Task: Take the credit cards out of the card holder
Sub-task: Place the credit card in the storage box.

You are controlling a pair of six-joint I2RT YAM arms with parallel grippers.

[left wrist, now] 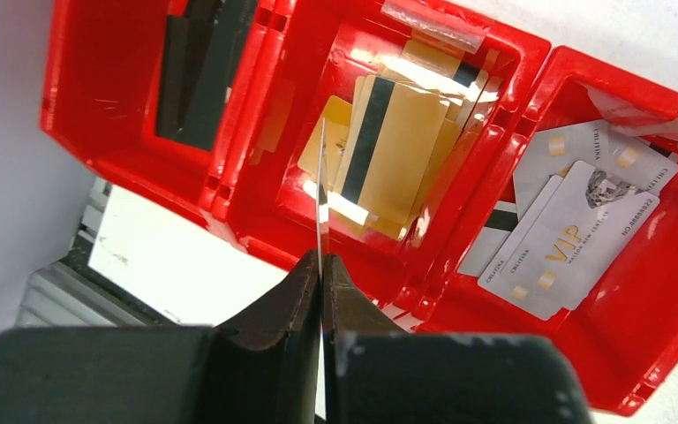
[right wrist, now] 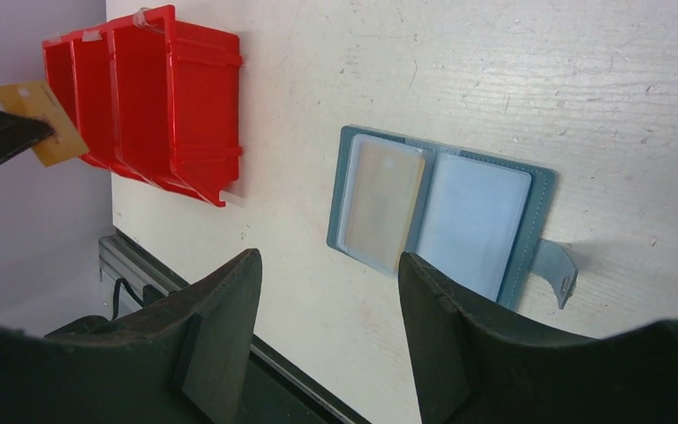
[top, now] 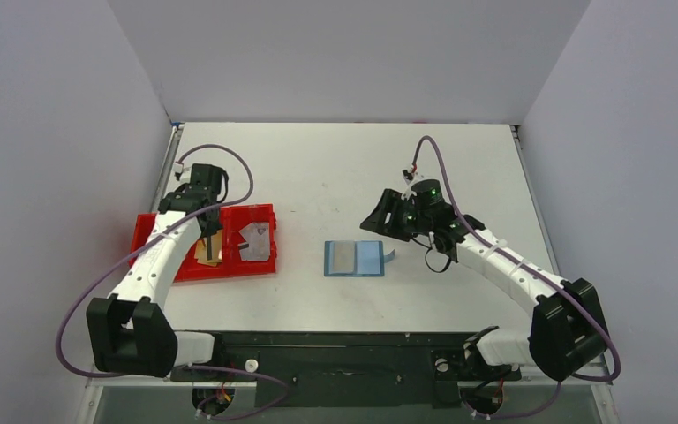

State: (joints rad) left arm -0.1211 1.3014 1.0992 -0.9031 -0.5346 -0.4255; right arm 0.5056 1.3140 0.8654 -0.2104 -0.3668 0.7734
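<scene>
While the left claw [left wrist: 322, 265] is hanging over the red tray [left wrist: 530, 44]: it's clenching a tan credit card [left wrist: 321, 199] edge-on, right above the middle compartment, centre of the wrist view.
middle compartment: a loose pile of tan cards [left wrist: 397, 150] is lying in there. Pale VIP-type cards [left wrist: 574, 230] are filling the compartment at the right of the frame, and a dark item [left wrist: 199, 79] is sitting in the upper-left one.
right claw [right wrist: 327, 261]: jaws are standing apart, gripping nothing, hovering over the tabletop [right wrist: 494, 71] near the holder.
card holder [right wrist: 441, 212]: lying flat and opened out mid-tabletop, well apart from the tray, tab poking out toward the right of the frame.
what's inside: one tan card [right wrist: 381, 199] is showing through the left sleeve. The right sleeve is looking pale and, as far as I can tell, empty.
step in hand: I'm reading this as dropping a pulled card into the tray, so I'm guessing we're partway through.
next move: the left claw is going to need to let go so the card is falling onto the pile, not the divider. Then someone's fishing out the last card. It's thin and in a snug sleeve, so probably one claw pinning the holder while the other is pinching the card's edge.
watch out: the holder is looking light, so it's likely sliding if nothing's holding it down.
</scene>
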